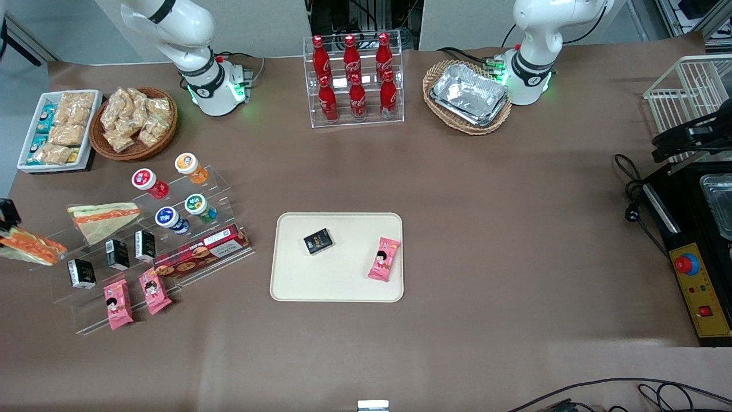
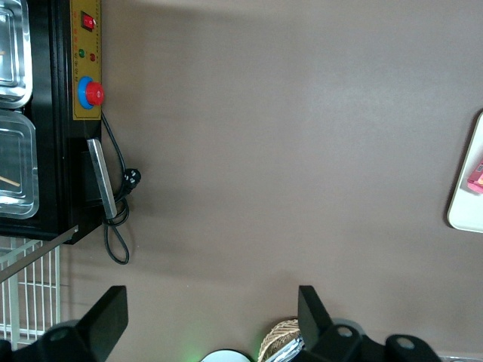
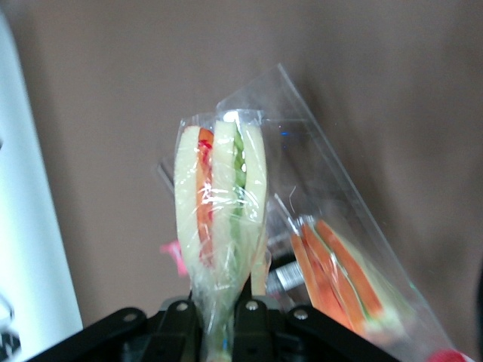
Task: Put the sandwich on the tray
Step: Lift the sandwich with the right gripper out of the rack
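My right gripper (image 3: 219,332) is shut on the clear wrap of the sandwich (image 3: 219,219), a wedge with pale bread and an orange-red and green filling edge. In the front view the gripper (image 1: 8,228) and the sandwich (image 1: 31,246) are at the working arm's end of the table, just above the clear stepped shelf (image 1: 189,274). The cream-beige tray (image 1: 337,280) lies flat mid-table, well apart from them, with a black packet (image 1: 318,241) and a pink packet (image 1: 384,259) on it. The tray's edge also shows in the left wrist view (image 2: 462,204).
A broader pale triangle sandwich (image 1: 103,220) lies on the shelf beside the held one and also shows in the right wrist view (image 3: 336,275). The shelf holds small bottles (image 1: 171,220), black cartons (image 1: 117,254), pink packets (image 1: 153,290) and a biscuit box (image 1: 200,252). A snack basket (image 1: 134,123), a cola rack (image 1: 354,80) and foil trays (image 1: 469,94) stand farther from the front camera.
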Motion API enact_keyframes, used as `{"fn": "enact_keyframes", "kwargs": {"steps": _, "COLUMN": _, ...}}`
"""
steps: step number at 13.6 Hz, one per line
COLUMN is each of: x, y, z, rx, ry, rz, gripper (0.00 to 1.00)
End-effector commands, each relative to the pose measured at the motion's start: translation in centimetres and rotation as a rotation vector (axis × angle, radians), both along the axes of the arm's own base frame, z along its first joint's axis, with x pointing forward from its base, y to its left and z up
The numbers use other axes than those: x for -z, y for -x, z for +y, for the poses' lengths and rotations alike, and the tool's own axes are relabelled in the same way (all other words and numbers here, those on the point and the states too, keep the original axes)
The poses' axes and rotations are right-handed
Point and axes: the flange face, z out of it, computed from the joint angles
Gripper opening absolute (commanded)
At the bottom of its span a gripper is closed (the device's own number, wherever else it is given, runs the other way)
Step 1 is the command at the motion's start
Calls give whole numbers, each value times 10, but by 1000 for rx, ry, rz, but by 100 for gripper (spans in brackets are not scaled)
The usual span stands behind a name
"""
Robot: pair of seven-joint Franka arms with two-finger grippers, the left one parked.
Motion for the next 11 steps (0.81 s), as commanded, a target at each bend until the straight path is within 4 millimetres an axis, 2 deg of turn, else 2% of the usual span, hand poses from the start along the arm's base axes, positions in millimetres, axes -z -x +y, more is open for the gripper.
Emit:
{"fn": "enact_keyframes", "kwargs": {"steps": 1, "x": -62, "y": -4, "z": 53, "rx": -272, "ry": -21, "rz": 7, "gripper": 0}}
{"fn": "enact_keyframes", "kwargs": {"steps": 4, "x": -82, "y": -14, "z": 112, "rx": -290, "ry": -59, "rz": 26, "gripper": 0}}
{"fn": "enact_keyframes", "kwargs": {"steps": 5, "x": -84, "y": -18, "z": 139, "rx": -294, "ry": -72, "rz": 40, "gripper": 0}}
{"fn": "enact_keyframes", "kwargs": {"steps": 8, "x": -85, "y": -32, "z": 240, "rx": -266, "ry": -94, "rz": 75, "gripper": 0}}
{"fn": "enact_keyframes", "kwargs": {"steps": 10, "x": -78, "y": -36, "z": 305, "rx": -284, "ry": -112, "rz": 94, "gripper": 0}}
{"fn": "enact_keyframes", "kwargs": {"steps": 11, "x": -67, "y": -37, "z": 341, "rx": -292, "ry": -110, "rz": 115, "gripper": 0}}
